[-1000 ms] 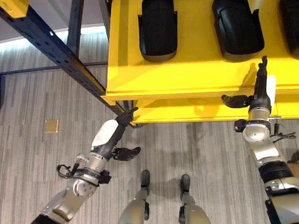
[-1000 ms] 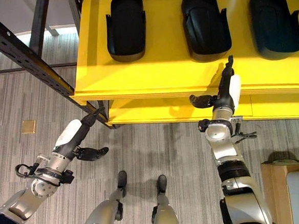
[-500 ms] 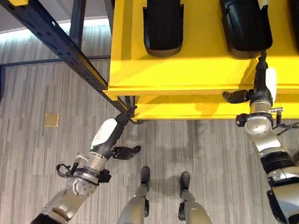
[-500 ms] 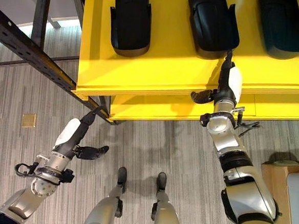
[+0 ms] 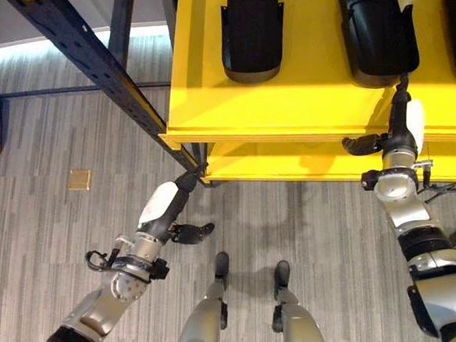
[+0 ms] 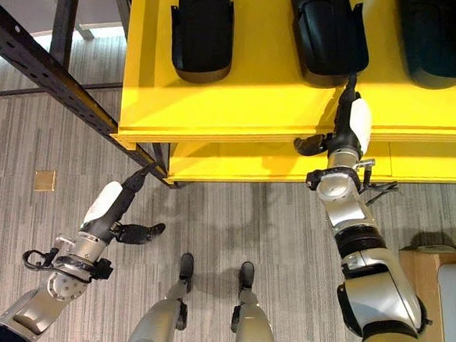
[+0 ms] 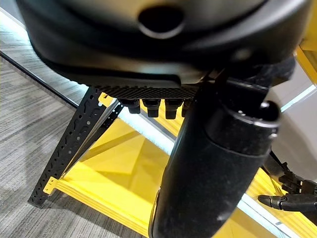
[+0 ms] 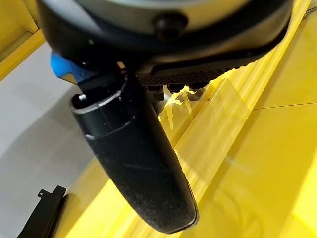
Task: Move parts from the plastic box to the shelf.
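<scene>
Fingers of the right hand [image 5: 399, 124] extend straight, empty, touching the middle black part [image 5: 376, 36] on the yellow shelf [image 5: 295, 105], upper frame. Left hand [image 5: 175, 206] open, lower left. Risk: pushing skews the part.

Black parts [image 5: 253, 32] on yellow shelf [image 5: 295, 105] cut by top edge; right hand [image 5: 399, 124] fingertip contact with middle part unclear

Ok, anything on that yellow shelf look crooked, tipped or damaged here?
Nothing stands out. The three black parts lie in a row on the yellow shelf, all pointing the same way. The right hand, fingers straight, reaches to the middle one; the left hand hangs open, holding nothing.
</scene>
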